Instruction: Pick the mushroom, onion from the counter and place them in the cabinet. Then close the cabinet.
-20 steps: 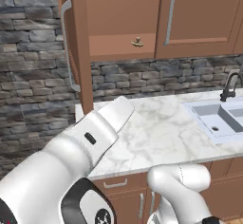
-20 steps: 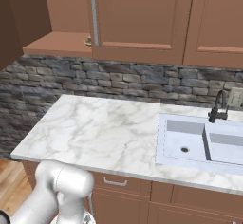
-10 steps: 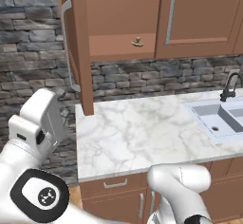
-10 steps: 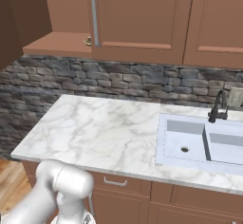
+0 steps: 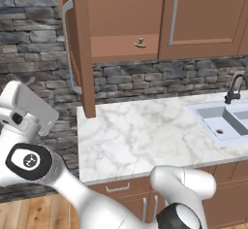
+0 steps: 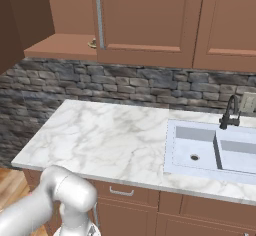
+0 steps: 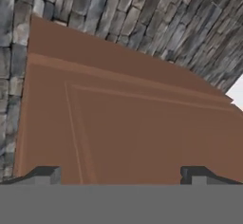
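The cabinet (image 5: 121, 24) hangs over the counter (image 5: 145, 131) with its left door (image 5: 80, 48) swung open and its right door shut. The mushroom (image 5: 140, 42) sits small and tan on the cabinet's bottom board, and shows again as the mushroom (image 6: 92, 43) just left of the shut door's handle. The onion is out of view. My arm reaches off the counter's left end, with its white hand (image 5: 28, 107) left of the open door. My gripper (image 7: 122, 173) is open and empty, its fingertips (image 7: 47, 173) wide apart, facing the door's brown panel (image 7: 123, 123) at close range.
A white sink (image 5: 223, 121) with a dark tap (image 5: 233, 88) is set into the counter's right side. A grey stone wall (image 5: 34, 34) runs behind the counter. Brown drawers (image 6: 130, 192) sit below it, and wooden floor (image 5: 29, 213) lies at the lower left.
My arm has swung left, from over the counter's left part to beyond its end beside the open door. The mushroom and the doors have not moved.
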Controlling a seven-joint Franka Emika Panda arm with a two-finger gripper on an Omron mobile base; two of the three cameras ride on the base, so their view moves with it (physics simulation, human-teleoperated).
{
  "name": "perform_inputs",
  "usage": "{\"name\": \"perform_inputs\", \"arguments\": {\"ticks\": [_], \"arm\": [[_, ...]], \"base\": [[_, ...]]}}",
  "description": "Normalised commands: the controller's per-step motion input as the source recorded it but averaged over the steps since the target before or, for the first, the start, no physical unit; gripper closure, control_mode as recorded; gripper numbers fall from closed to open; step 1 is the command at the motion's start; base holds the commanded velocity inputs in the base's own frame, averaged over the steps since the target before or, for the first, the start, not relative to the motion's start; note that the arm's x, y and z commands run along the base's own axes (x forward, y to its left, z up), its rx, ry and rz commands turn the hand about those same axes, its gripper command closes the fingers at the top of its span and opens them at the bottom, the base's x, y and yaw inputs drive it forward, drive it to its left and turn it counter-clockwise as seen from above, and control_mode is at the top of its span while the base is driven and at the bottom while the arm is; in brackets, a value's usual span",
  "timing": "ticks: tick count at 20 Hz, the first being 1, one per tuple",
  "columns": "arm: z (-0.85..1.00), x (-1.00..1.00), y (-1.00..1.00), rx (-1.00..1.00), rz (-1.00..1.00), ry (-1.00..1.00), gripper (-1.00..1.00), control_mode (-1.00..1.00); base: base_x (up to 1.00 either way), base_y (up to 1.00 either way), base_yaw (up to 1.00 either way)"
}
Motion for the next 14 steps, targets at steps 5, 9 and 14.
{"name": "perform_inputs", "arguments": {"ticks": [5, 9, 14], "arm": [[0.09, 1.00, 0.01, -0.17, -0.22, 0.07, -1.00, -1.00], [0.42, 1.00, -0.30, -0.02, -0.21, 0.11, -1.00, -1.00], [0.74, 0.35, -0.84, 0.00, -0.13, 0.00, -1.00, -1.00]], "base": [[0.00, 0.00, 0.00], [0.00, 0.00, 0.00], [0.00, 0.00, 0.00]]}}
